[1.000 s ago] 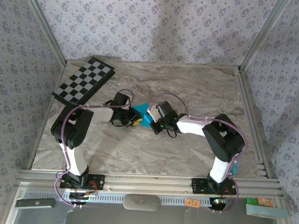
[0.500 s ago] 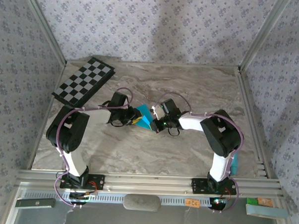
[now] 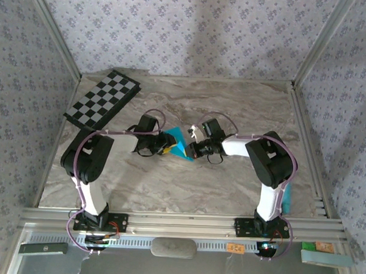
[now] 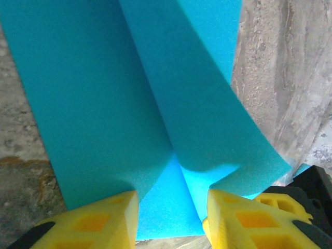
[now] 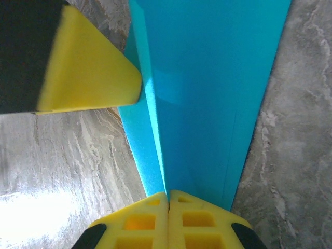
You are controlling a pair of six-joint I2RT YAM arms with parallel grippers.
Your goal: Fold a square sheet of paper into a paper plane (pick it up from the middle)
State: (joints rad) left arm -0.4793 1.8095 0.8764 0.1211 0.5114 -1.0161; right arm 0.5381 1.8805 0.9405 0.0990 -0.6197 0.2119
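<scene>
The square sheet of paper, partly folded with a raised crease, lies in the middle of the worktop, between the two arms. The right tool has its fingers pressed together on the crease. The left tool has its fingers apart, with the near edge of the paper between them.

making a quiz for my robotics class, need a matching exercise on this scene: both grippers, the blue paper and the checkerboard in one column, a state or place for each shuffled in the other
Column one:
1 left gripper
2 right gripper
3 blue paper
4 checkerboard

Column two:
a far left corner of the table
b jaws shut on the paper's fold
c jaws apart, paper lying between them
d creased, mid-table between both grippers

Pairs: 1-c; 2-b; 3-d; 4-a
</scene>
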